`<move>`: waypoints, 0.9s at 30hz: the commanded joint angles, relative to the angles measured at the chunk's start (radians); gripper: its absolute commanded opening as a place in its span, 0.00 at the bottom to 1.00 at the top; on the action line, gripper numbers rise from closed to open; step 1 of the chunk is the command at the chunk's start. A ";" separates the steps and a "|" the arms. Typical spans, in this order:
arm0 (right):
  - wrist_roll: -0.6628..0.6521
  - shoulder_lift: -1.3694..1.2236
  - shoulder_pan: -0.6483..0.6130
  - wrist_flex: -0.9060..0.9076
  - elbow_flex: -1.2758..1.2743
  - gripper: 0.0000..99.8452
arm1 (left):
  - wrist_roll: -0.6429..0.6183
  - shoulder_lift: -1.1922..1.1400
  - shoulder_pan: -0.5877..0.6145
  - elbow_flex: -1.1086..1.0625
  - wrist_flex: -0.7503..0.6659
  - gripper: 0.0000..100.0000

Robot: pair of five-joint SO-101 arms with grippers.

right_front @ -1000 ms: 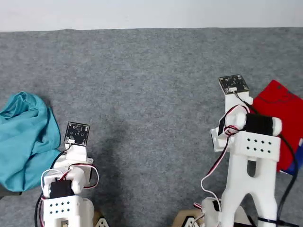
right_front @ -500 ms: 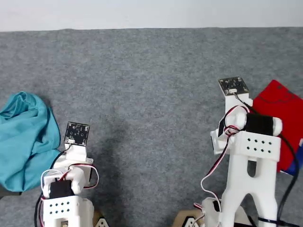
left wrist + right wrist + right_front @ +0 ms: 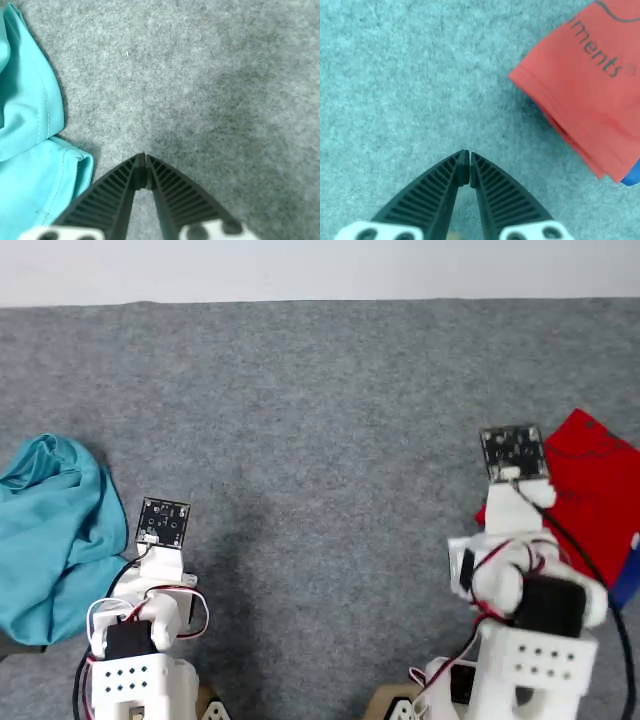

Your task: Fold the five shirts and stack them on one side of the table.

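Observation:
A crumpled teal shirt [image 3: 45,530] lies at the table's left edge, and its hem [image 3: 30,150] shows in the left wrist view. My left gripper [image 3: 145,162] is shut and empty over bare felt just right of that shirt. A folded red shirt [image 3: 595,490] rests on a blue one [image 3: 625,580] at the right edge; the red shirt [image 3: 585,85] carries dark print and a blue corner [image 3: 631,177] peeks out under it. My right gripper [image 3: 466,159] is shut, holds nothing, and hovers over felt beside the red shirt's corner.
Grey felt [image 3: 320,420] covers the table, with a broad open stretch between the arms and toward the far edge. The left arm's base [image 3: 135,670] and the right arm's base [image 3: 525,660] stand at the near edge.
The right arm has drawn back toward its base and swung slightly right, nearer the red shirt. The left arm and both shirt piles are unmoved.

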State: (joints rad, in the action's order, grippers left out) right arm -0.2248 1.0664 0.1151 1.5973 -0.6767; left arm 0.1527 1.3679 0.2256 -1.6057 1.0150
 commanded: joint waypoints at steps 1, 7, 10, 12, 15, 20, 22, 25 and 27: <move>0.005 0.067 0.001 -0.018 -0.048 0.01 | -0.006 0.008 -0.006 0.004 -0.017 0.01; 0.005 0.127 0.001 -0.048 -0.115 0.01 | -0.006 0.008 -0.006 0.004 -0.017 0.01; 0.005 0.145 0.002 -0.093 -0.158 0.01 | -0.006 0.008 -0.006 0.004 -0.017 0.01; 0.005 0.159 0.002 -0.127 -0.173 0.01 | -0.006 0.008 -0.006 0.004 -0.017 0.01; 0.005 0.171 0.002 -0.191 -0.222 0.01 | -0.006 0.008 -0.006 0.004 -0.017 0.01; 0.005 0.214 -0.002 -0.266 -0.324 0.01 | -0.006 0.008 -0.006 0.004 -0.017 0.01; 0.005 0.245 -0.002 -0.283 -0.356 0.01 | -0.006 0.008 -0.006 0.004 -0.017 0.01; 0.005 0.303 -0.002 -0.326 -0.423 0.01 | -0.006 0.008 -0.006 0.004 -0.017 0.01; 0.005 0.351 -0.002 -0.351 -0.470 0.01 | -0.006 0.008 -0.006 0.004 -0.017 0.01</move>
State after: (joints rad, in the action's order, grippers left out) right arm -0.2248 1.3625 0.1151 1.2843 -1.1201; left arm 0.1527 1.3679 0.2256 -1.6057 1.0150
